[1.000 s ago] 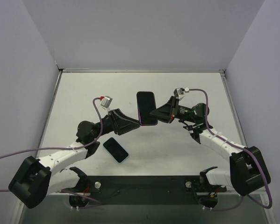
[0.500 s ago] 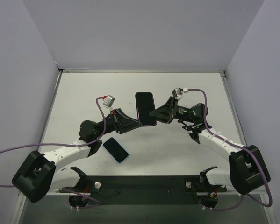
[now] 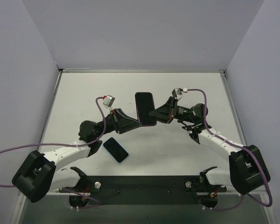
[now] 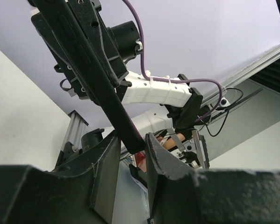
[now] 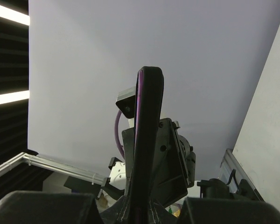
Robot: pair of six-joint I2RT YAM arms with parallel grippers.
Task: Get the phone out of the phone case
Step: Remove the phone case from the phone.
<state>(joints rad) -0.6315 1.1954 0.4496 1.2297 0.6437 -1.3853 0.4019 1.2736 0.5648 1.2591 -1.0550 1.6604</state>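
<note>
White table (image 3: 191, 88), grey walls (image 3: 144, 32). Item 1: phone case (image 3: 145, 107) with phone in it, qty 1, dark, purple rim, held aloft over table centre. Grippers, qty 2: left gripper (image 3: 139, 123) clenched on case's lower edge; right gripper (image 3: 154, 113) clenched on case's right edge. Item 2: another phone (image 3: 116, 150), qty 1, dark screen, pale blue rim, flat on table beside left arm (image 3: 69, 151), apart from case

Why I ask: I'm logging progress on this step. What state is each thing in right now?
phone case: held in the air between both pincers, phone still in it.
phone: in the case, held in the air, screen dark.
left pincer: shut on the phone case's lower end.
right pincer: shut on the phone case's side edge.
</note>
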